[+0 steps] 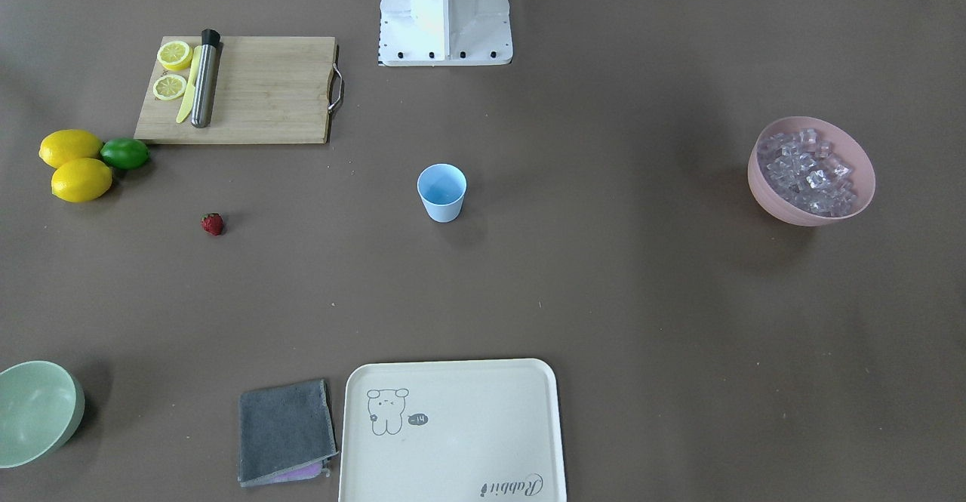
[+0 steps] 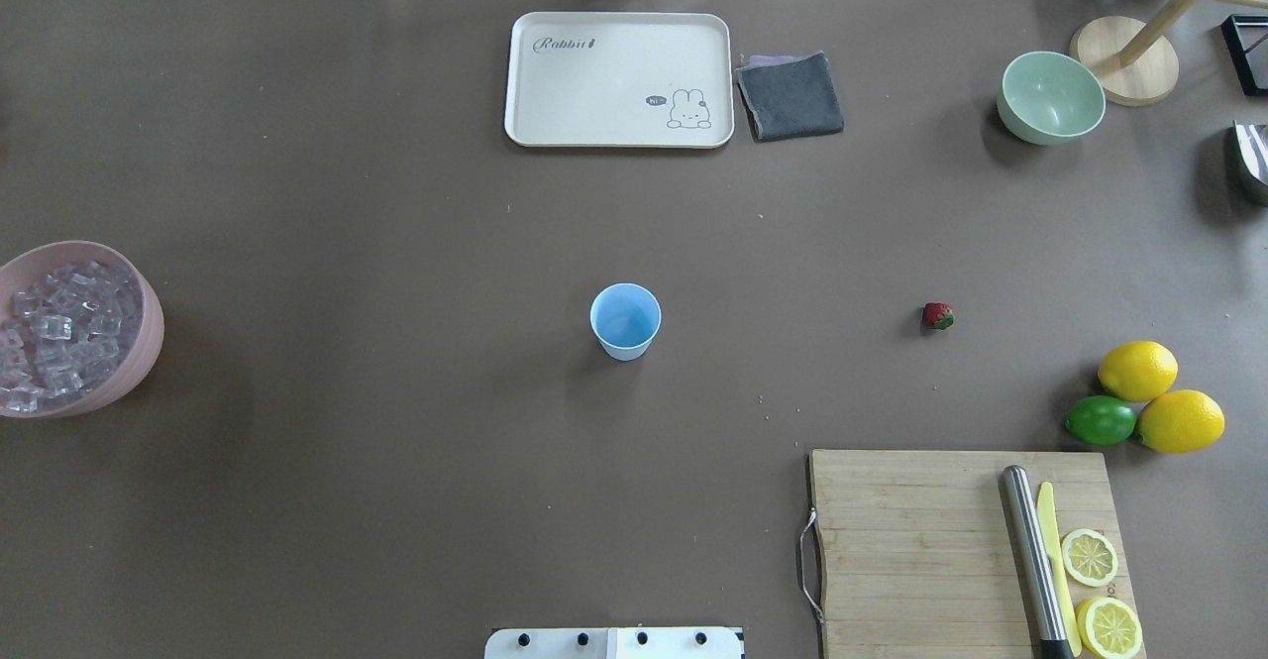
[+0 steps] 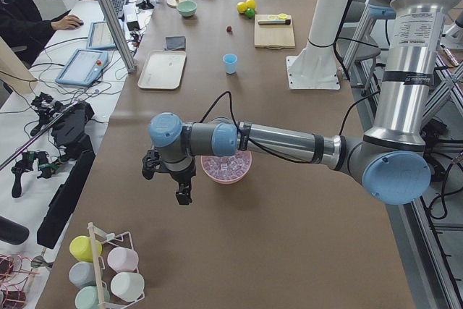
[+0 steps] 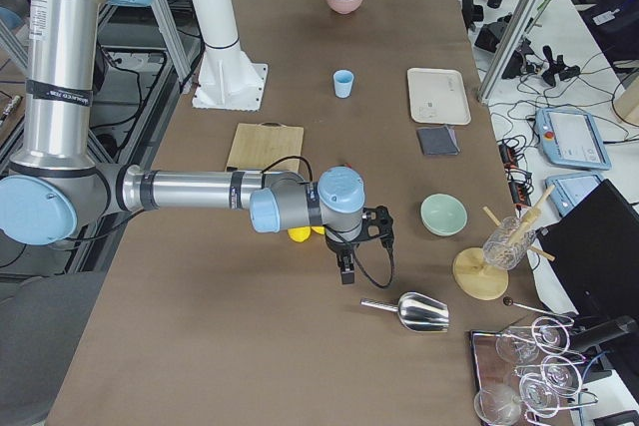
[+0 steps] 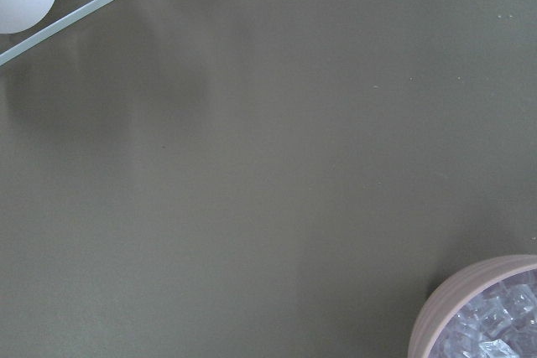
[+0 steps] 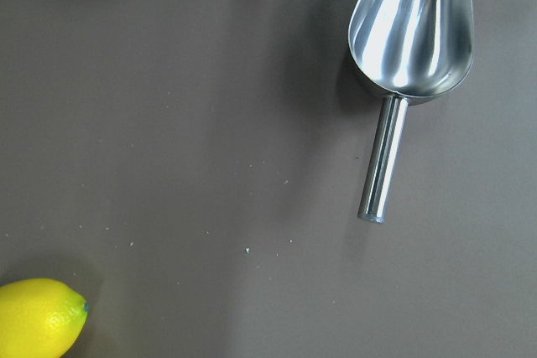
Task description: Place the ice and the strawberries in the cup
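Observation:
The light-blue cup (image 2: 625, 320) stands upright mid-table, with nothing in it. One red strawberry (image 2: 937, 316) lies on the mat to the cup's right. Ice (image 2: 59, 332) fills a pink bowl (image 2: 149, 342) at the left edge. My left gripper (image 3: 181, 189) hangs beside that bowl (image 3: 242, 170), on the side away from the cup. It shows only in the left side view, so I cannot tell its state. My right gripper (image 4: 346, 264) hovers beyond the lemons, near a metal scoop (image 4: 419, 312). Whether it is open or shut I cannot tell.
A wooden cutting board (image 2: 921, 540) with lemon slices, a knife and a steel muddler sits front right. Two lemons (image 2: 1137, 370) and a lime (image 2: 1101, 420) lie beside it. A cream tray (image 2: 619, 79), grey cloth (image 2: 790, 94) and green bowl (image 2: 1051, 96) line the far side.

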`<state>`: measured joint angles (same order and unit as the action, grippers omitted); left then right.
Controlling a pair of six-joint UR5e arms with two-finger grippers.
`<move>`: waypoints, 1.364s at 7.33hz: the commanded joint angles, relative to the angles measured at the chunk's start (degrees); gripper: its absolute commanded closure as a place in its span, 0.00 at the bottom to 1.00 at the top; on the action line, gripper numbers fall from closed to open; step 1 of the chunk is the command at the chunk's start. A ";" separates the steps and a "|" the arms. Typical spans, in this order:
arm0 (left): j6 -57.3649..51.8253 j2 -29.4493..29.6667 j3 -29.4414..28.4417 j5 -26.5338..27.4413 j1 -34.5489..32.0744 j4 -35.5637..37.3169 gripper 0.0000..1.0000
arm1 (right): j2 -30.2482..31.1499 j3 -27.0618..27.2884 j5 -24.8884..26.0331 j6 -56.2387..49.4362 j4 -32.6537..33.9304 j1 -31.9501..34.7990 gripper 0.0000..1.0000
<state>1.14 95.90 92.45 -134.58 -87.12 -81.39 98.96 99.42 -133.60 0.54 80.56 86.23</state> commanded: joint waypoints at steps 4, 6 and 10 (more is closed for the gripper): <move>-0.35 -0.27 -0.25 -0.07 0.64 -0.17 0.02 | -0.35 -0.02 0.97 -0.01 3.28 -0.53 0.00; -0.35 -0.19 0.19 -0.15 0.64 -0.09 0.02 | -2.01 -0.10 1.76 -0.01 5.38 -1.59 0.00; -0.35 0.51 -0.42 0.02 0.64 -0.09 0.02 | -4.03 0.51 1.94 0.08 6.72 -1.68 0.00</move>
<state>0.79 96.17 92.15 -134.60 -86.48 -81.50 95.73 99.86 -131.67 0.55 87.15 84.56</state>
